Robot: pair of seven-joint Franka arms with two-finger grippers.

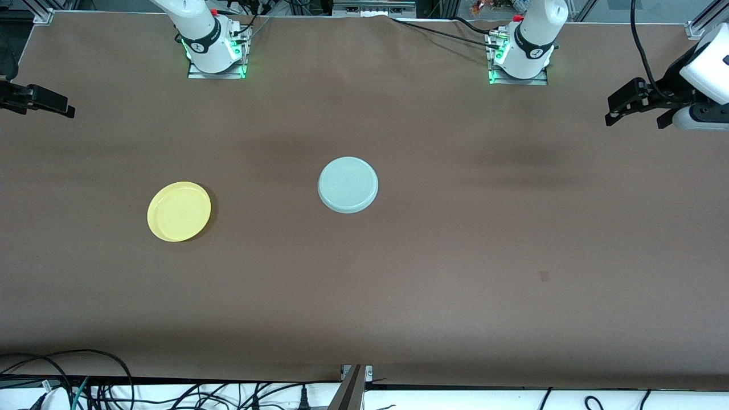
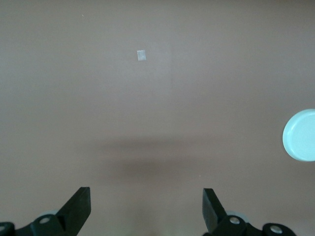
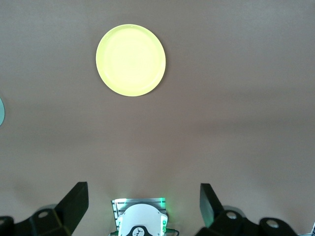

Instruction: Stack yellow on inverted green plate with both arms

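Note:
The yellow plate (image 1: pixel 179 211) lies rim up on the brown table, toward the right arm's end; it also shows in the right wrist view (image 3: pixel 131 60). The pale green plate (image 1: pixel 348 184) lies near the table's middle with its flat underside up; it shows at the edge of the left wrist view (image 2: pixel 301 135). The plates lie apart. My left gripper (image 1: pixel 614 111) hangs open and empty above the left arm's end of the table (image 2: pixel 146 204). My right gripper (image 1: pixel 62 108) hangs open and empty above the right arm's end (image 3: pixel 143 199).
The two arm bases (image 1: pixel 215 51) (image 1: pixel 519 54) stand along the table's edge farthest from the front camera. A small patch (image 1: pixel 544 276) marks the cloth toward the left arm's end, and shows in the left wrist view (image 2: pixel 141 55). Cables lie off the table's nearest edge.

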